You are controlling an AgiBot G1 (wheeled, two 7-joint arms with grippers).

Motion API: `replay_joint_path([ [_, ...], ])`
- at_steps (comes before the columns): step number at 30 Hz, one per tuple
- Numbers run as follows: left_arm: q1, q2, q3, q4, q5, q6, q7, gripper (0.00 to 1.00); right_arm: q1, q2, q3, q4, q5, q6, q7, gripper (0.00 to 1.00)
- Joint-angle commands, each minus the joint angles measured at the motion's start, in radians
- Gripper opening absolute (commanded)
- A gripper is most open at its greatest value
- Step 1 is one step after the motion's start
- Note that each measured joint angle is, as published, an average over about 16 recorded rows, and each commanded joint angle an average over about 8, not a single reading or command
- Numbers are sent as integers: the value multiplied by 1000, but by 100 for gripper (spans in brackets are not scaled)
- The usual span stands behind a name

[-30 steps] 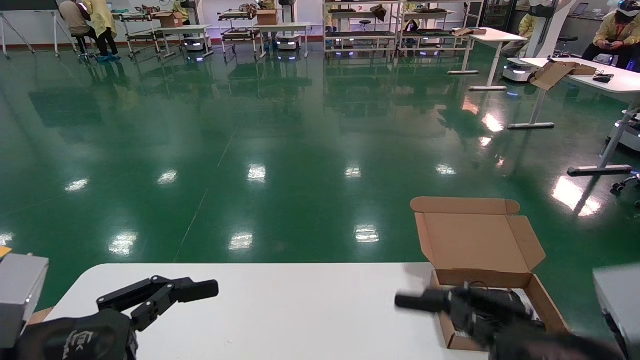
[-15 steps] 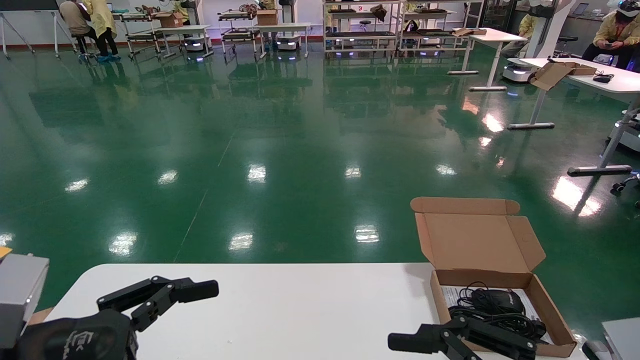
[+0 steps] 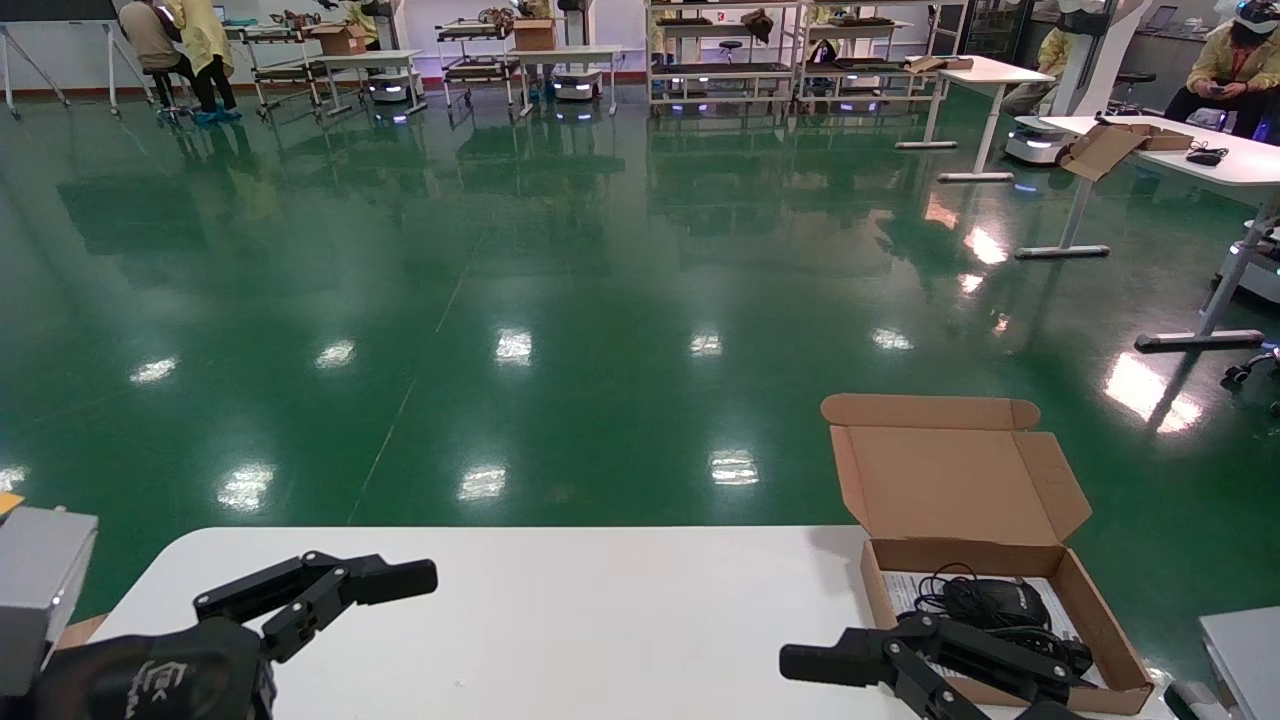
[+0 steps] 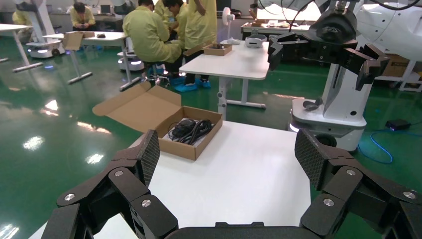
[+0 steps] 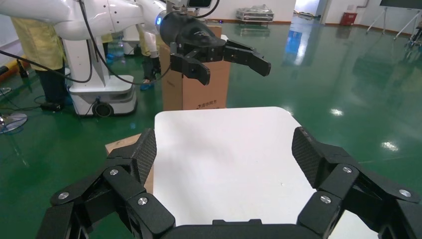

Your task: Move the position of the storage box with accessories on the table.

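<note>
The brown cardboard storage box (image 3: 965, 556) stands at the right end of the white table (image 3: 600, 620), its lid (image 3: 950, 485) open and upright. Inside lie a black mouse (image 3: 992, 600) with bundled cable and a white paper sheet (image 3: 903, 590). My right gripper (image 3: 850, 668) is open and empty, high above the table by the box's front left corner. My left gripper (image 3: 320, 590) is open and empty over the table's left end. The left wrist view shows the left gripper (image 4: 229, 159), the box (image 4: 186, 149) and the cable (image 4: 189, 130) beyond it. The right wrist view shows the right gripper (image 5: 224, 157) over bare table (image 5: 224, 134).
The table's far edge drops to a green floor (image 3: 560, 300). A tall brown carton (image 5: 199, 94) stands off the table's left end. Grey housings sit at the lower left (image 3: 40, 590) and lower right (image 3: 1245, 650). Other tables and people are far off.
My right gripper has shifted only slightly, at about the same height, and is still by the box's front left corner. The box and left arm have not moved.
</note>
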Motion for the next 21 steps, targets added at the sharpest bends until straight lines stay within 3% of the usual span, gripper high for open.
replay_joint_path([
  [1, 0, 0, 0, 0, 0, 0, 0, 100, 1, 0, 0, -2, 0, 1, 0, 100],
  [21, 0, 0, 0, 0, 0, 0, 0, 100, 2, -2, -2, -6, 2, 4, 1, 100],
])
